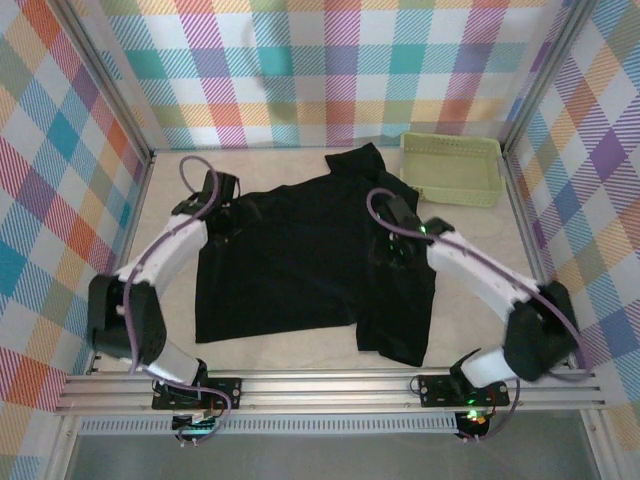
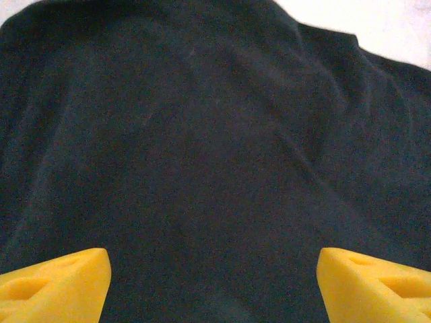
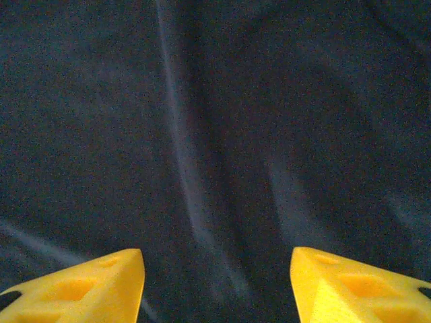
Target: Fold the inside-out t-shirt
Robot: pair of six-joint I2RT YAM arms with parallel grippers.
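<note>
My left gripper [image 2: 214, 279] hovers wide open and empty over the left edge of the black t-shirt [image 1: 300, 260], which lies spread mid-table [image 1: 290, 358]. My right gripper [image 3: 217, 279], also open and empty, hangs over its right side.

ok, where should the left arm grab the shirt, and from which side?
Probably the shirt by its left edge, pinched from the outer, left side. It lies spread flat there with bare table right beside it, so one finger could slide under the edge. Mid-panel offers only flat cloth to bunch. The left gripper hangs open over that side.
</note>
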